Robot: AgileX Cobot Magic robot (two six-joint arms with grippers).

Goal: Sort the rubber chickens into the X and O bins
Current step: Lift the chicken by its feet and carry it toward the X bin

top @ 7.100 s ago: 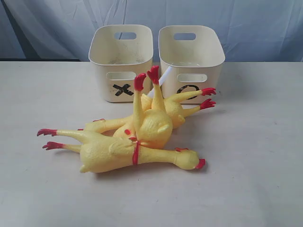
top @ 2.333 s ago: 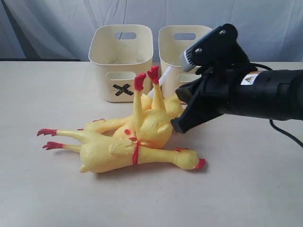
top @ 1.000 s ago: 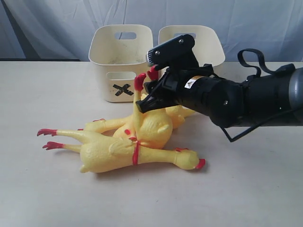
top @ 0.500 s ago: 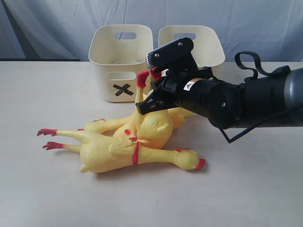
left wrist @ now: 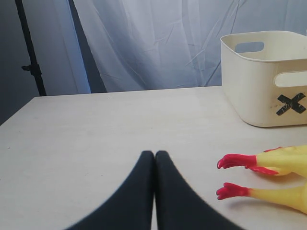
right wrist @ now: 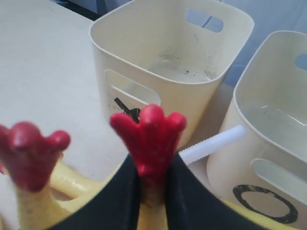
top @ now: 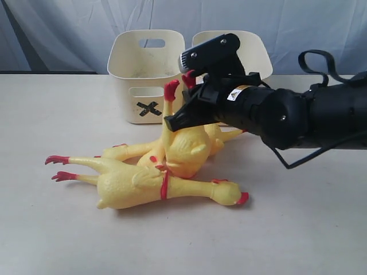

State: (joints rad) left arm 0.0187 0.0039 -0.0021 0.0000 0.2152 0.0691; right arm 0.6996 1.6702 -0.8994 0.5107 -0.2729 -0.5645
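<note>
Three yellow rubber chickens lie piled in front of the bins. The front chicken [top: 143, 186] lies flat along the table. The top chicken [top: 184, 150] stands tail-up with both red feet in the air. My right gripper [top: 182, 114] [right wrist: 152, 167] is shut on one of its legs just below the red foot [right wrist: 148, 134]. The third chicken [top: 217, 136] lies behind, mostly hidden by the arm. The X bin [top: 146, 60] [right wrist: 158, 91] and O bin [top: 255, 51] [right wrist: 268, 143] stand side by side behind the pile. My left gripper [left wrist: 154, 154] is shut and empty, near two red feet [left wrist: 235, 161].
A white ribbed rod [right wrist: 213, 143] leans between the two bins. A pale curtain [top: 69, 28] hangs behind the table. The right arm's black body [top: 287, 117] stretches across the right half of the table, with a cable looping above it.
The right jaws have closed on the upright chicken's leg. The arm has since shifted slightly up and right, drawing the top chicken with it. The left gripper was already shut.
</note>
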